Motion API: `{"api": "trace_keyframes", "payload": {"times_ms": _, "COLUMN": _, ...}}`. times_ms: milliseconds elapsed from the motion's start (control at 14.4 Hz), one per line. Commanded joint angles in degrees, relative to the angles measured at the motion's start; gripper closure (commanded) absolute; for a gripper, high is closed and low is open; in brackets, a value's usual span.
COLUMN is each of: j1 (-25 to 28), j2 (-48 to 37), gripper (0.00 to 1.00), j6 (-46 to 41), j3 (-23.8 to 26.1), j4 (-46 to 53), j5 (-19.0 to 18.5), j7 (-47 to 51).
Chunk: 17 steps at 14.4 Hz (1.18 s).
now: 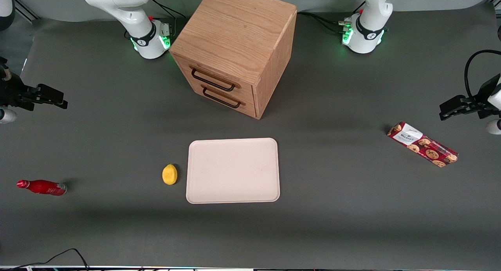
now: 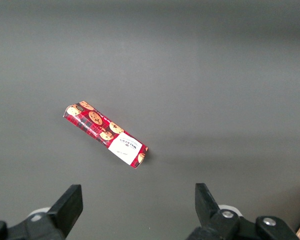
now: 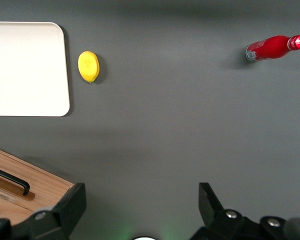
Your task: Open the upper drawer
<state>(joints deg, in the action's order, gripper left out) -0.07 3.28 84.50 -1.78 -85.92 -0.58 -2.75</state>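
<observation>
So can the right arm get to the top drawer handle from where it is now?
Probably yes. The gripper hangs open above bare table at the working arm's end, and nothing lies between it and the top drawer's handle. The drawer is shut, its front facing that way.

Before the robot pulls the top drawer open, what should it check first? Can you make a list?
1. Upper drawer shut, not yet opened: ok.
2. Its handle uncovered, nothing blocking it: ok.
3. Pincer open wide enough to take the handle: ok.
4. Pincer at the handle: not ok; it hangs toward the working arm's end of the table, apart from the cabinet.
5. Room in front of the drawer: ok; the tray and lemon lie nearer the camera, apart from the cabinet.
6. Aiming at the upper, not the lower drawer: cannot tell.
</observation>
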Motion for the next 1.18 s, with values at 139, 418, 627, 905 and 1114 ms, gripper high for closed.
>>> {"api": "trace_keyframes", "payload": {"times_ms": 139, "j1": -0.1, "j2": 0.1, "gripper": 0.00, "j6": -0.5, "j3": 0.5, "j4": 1.0, "j5": 0.4, "j7": -0.4}}
{"api": "trace_keyframes", "payload": {"times_ms": 418, "j1": 3.4, "j2": 0.1, "gripper": 0.00, "j6": -1.9, "j3": 1.4, "j4": 0.8, "j5": 2.1, "j7": -0.4}}
{"api": "trace_keyframes", "payload": {"times_ms": 627, "j1": 9.7, "j2": 0.3, "gripper": 0.00, "j6": -2.2, "j3": 0.7, "j4": 0.5, "j5": 2.9, "j7": -0.3}}
{"api": "trace_keyframes", "payload": {"times_ms": 905, "j1": 20.3, "j2": 0.2, "gripper": 0.00, "j6": -3.6, "j3": -1.5, "j4": 0.4, "j5": 3.2, "j7": 0.5}}
{"api": "trace_keyframes", "payload": {"times_ms": 1114, "j1": 31.0, "j2": 0.1, "gripper": 0.00, "j6": -3.9, "j3": -8.4, "j4": 0.7, "j5": 8.3, "j7": -0.3}}
